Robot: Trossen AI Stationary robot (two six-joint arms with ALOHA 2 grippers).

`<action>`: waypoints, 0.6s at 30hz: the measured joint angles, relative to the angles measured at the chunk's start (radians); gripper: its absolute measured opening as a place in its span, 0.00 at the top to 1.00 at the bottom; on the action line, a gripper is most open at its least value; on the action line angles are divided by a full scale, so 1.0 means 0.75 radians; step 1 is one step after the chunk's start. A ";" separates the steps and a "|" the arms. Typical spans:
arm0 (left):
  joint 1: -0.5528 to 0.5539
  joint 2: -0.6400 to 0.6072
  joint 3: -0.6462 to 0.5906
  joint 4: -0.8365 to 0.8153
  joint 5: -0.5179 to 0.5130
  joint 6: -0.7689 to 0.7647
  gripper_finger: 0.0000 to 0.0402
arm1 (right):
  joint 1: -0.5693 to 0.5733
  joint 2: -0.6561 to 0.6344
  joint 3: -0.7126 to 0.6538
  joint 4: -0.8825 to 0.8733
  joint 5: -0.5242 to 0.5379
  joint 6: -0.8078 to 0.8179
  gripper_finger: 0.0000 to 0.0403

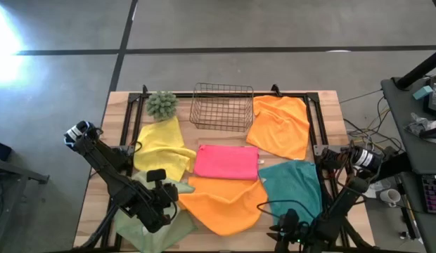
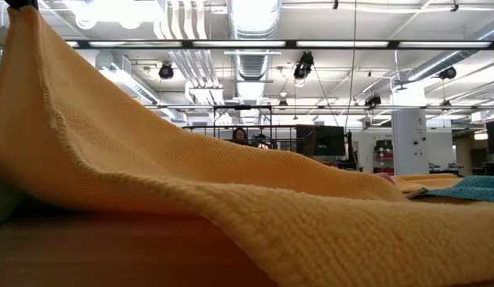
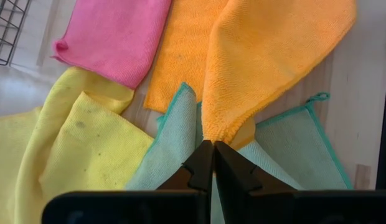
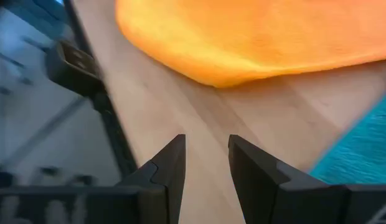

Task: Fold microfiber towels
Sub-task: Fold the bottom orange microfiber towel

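Observation:
An orange towel (image 1: 221, 204) lies at the table's near middle. My left gripper (image 1: 167, 191) is shut on its left corner, which is lifted. A pale sage towel (image 3: 174, 143) lies under that gripper. My right gripper (image 4: 207, 155) stands open over bare wood just off the orange towel's near right edge (image 4: 243, 68), touching nothing, with the teal towel (image 1: 295, 186) beside it. A folded pink towel (image 1: 226, 161), a yellow towel (image 1: 162, 147) and a second orange towel (image 1: 279, 125) lie flat farther back. My left gripper pinches the orange towel's left corner (image 3: 221, 127) between its two shut fingers, where the cloth bunches; one layer or several, I cannot tell. The fingers slant down from the table's near left. The corner is lifted (image 2: 24, 32) and the cloth slopes down to the table.
A copper wire basket (image 1: 221, 107) stands at the far middle with a spiky green ball plant (image 1: 162, 104) to its left. A black frame (image 1: 320, 126) runs along the table's sides and far edge. Bare wood (image 1: 264, 235) shows at the near edge between the orange and teal towels.

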 joint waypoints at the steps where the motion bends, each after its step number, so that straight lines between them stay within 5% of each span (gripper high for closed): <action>1: 0.000 0.000 0.000 0.001 0.000 0.000 1.00 | 0.000 -0.013 -0.050 0.099 0.031 0.001 0.72; 11: 0.000 0.000 -0.001 0.000 0.001 0.000 1.00 | -0.031 -0.036 -0.476 1.001 0.187 0.092 0.72; 18: 0.000 0.000 -0.001 0.000 0.006 -0.003 1.00 | -0.052 -0.040 -0.511 1.080 0.191 0.194 0.71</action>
